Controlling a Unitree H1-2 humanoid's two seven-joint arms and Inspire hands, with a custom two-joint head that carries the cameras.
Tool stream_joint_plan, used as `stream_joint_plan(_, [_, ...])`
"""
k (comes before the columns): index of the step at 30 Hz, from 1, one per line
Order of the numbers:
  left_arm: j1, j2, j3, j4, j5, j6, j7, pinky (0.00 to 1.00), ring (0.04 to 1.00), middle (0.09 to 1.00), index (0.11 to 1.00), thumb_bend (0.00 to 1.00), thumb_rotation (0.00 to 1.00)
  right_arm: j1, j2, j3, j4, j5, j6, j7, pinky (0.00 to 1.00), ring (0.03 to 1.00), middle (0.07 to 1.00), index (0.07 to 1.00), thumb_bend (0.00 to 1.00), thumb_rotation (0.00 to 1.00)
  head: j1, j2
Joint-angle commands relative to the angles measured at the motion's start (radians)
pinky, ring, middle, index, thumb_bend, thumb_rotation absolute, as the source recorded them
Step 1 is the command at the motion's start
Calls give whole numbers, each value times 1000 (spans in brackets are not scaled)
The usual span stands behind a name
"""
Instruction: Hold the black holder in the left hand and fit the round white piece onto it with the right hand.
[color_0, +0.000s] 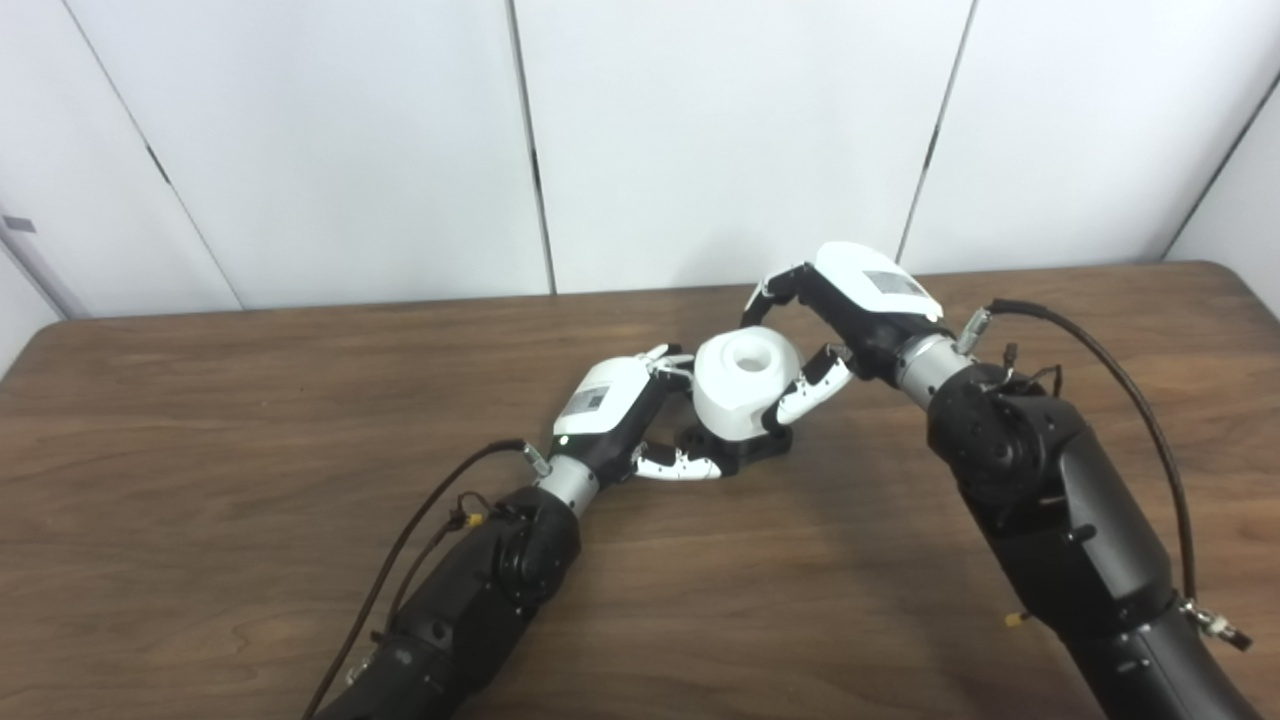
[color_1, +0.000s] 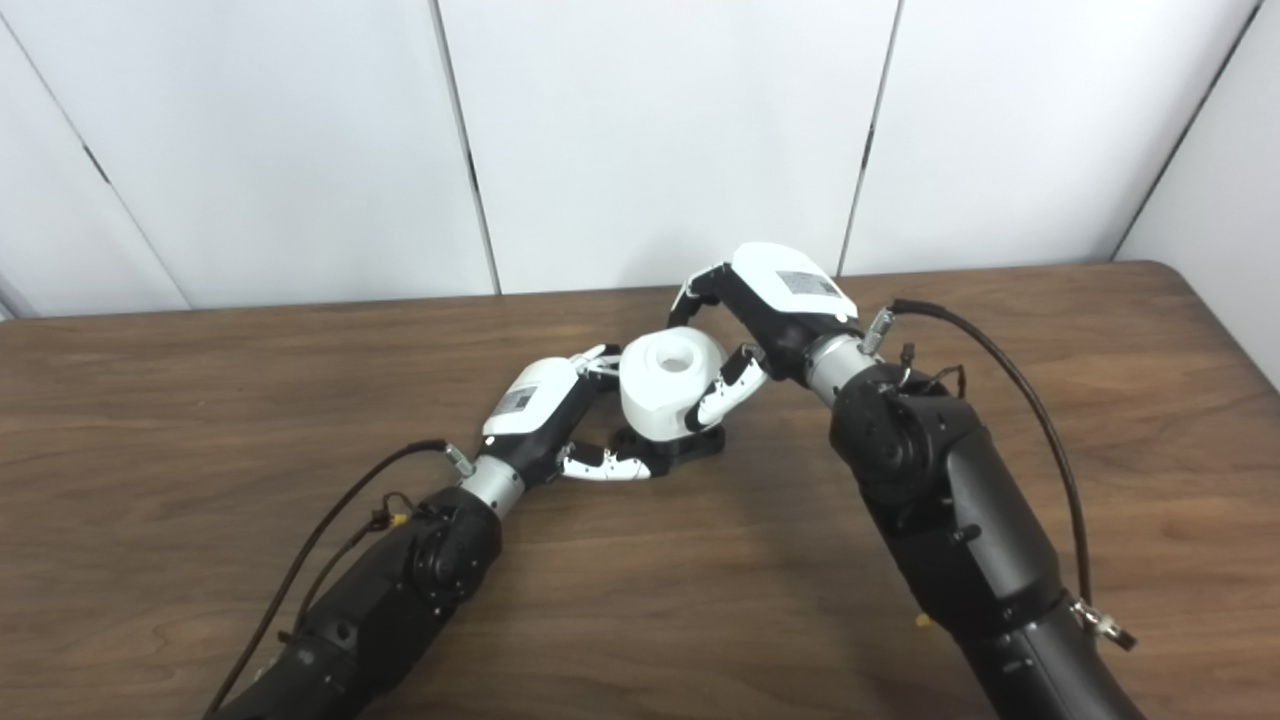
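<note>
The round white piece (color_0: 745, 385) with a hole in its top sits on the black holder (color_0: 745, 452), which rests on the wooden table near its middle. My left hand (color_0: 620, 410) grips the holder from the left, thumb along its front base and fingers behind the white piece. My right hand (color_0: 850, 310) comes from the right and is shut on the white piece, thumb (color_0: 810, 392) against its near side, other fingers curled round the far side. Most of the holder is hidden under the white piece.
The brown wooden table (color_0: 250, 420) stretches wide on both sides. White wall panels (color_0: 720, 130) stand behind its far edge. Black cables loop off both forearms (color_0: 1110, 360).
</note>
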Motion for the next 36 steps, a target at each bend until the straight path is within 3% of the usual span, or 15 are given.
stream_joint_plan(1, [52, 5, -20, 20, 17, 12, -36, 931, 949, 856, 476, 523, 75, -32, 0, -12, -1, 7, -17, -39, 751, 769, 714, 480, 522, 132, 0, 1])
stream_joint_plan(8, [52, 0, -19, 13, 7, 17, -48, 952, 955, 858, 476, 523, 74, -52, 11, -2, 4, 16, -4, -52, 772, 794, 717, 481, 522, 131, -4, 3])
stream_joint_plan(26, [43, 1, -20, 18, 9, 12, -43, 930, 953, 856, 475, 523, 75, -60, 20, 41, 52, 14, -15, -77, 716, 751, 716, 480, 523, 133, 6, 3])
stream_joint_plan(36, [41, 7, -18, 25, 9, 3, -35, 912, 943, 852, 475, 522, 76, -60, -17, 77, 53, 8, -23, -56, 730, 764, 711, 481, 522, 130, 5, 10])
